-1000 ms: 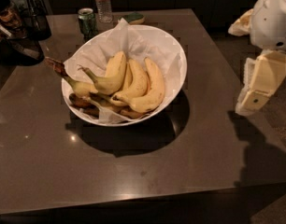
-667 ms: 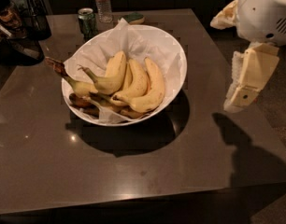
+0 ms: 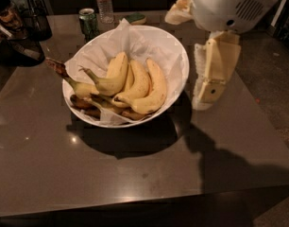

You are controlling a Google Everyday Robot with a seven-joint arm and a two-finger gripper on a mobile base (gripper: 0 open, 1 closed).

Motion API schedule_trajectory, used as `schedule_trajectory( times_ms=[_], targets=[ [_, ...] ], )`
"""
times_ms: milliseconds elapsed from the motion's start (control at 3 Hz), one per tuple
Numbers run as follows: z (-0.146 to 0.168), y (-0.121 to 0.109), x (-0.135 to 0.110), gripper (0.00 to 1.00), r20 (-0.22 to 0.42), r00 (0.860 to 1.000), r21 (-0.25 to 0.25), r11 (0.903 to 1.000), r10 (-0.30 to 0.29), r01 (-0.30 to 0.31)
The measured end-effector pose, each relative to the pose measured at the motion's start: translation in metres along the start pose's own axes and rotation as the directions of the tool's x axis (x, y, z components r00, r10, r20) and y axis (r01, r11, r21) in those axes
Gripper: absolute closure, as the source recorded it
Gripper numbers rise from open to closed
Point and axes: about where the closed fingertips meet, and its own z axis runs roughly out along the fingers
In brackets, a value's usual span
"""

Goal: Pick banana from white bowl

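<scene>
The white bowl (image 3: 177,56), lined with crumpled white paper, stands on the dark table and holds several bananas. A plump, curved yellow banana (image 3: 115,75) with a greenish stem lies on top at the left of the bunch. Two more yellow bananas (image 3: 151,91) lie to its right. A thinner banana (image 3: 80,88) with a long dark-brown stem pokes over the left rim. Dark brown overripe bananas (image 3: 85,104) lie underneath. My gripper (image 3: 203,100) hangs pointing down just right of the bowl's rim, above the table. It holds nothing.
A green can (image 3: 88,21) and a clear water bottle (image 3: 104,4) stand behind the bowl. Dark objects (image 3: 21,27) crowd the back left corner. The table's right edge (image 3: 272,136) drops to a speckled floor.
My arm and gripper have moved left, from beyond the table's right edge to close beside the bowl. The bowl and bananas have not moved.
</scene>
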Motion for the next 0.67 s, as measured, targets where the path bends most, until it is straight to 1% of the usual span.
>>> schedule_trajectory(
  times_ms=[333, 667],
  targets=[
    [0.015, -0.019, -0.022, 0.0, 0.063, 0.997, -0.022, 0.9985, -0.049, 0.051],
    [0.033, -0.039, -0.039, 0.0, 0.112, 0.99, -0.035, 0.9952, -0.087, 0.091]
  ],
)
